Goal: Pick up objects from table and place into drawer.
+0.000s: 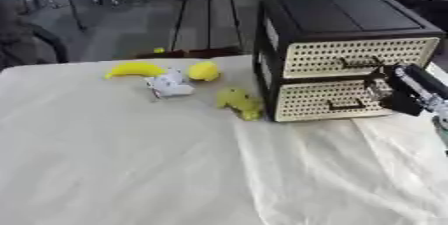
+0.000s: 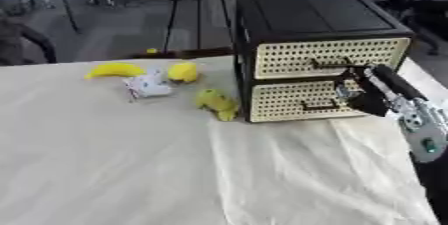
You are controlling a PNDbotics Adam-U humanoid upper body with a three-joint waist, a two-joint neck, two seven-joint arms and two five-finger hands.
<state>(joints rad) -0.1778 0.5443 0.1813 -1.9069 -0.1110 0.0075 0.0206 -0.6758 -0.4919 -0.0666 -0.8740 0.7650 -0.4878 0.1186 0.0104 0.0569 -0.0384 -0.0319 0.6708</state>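
Cream cloth over the surface [image 1: 131, 159], wrinkled toward the right, with a dark floor and stands behind it. At the far right, a black two-drawer cabinet [image 2: 319, 51] with perforated cream fronts, both the upper drawer [image 2: 328, 58] and the lower drawer [image 2: 302, 100] closed, each with a dark handle. Left of the cabinet, a loose cluster: a banana [image 1: 136, 69] farthest left, a rounded yellow fruit [image 1: 204, 71] near it, a small white object [image 1: 171, 86] between and just in front of them, and a lumpy yellow-green item [image 1: 240, 103] lying just beside the lower left corner of the cabinet. From the right, the right hand [image 2: 357, 89] on its black and silver arm, raised in front of the drawer fronts between the two handles, near the upper one; fingers too blurred to tell whether spread or curled, contact with a handle not discernible. No left hand anywhere in either view.
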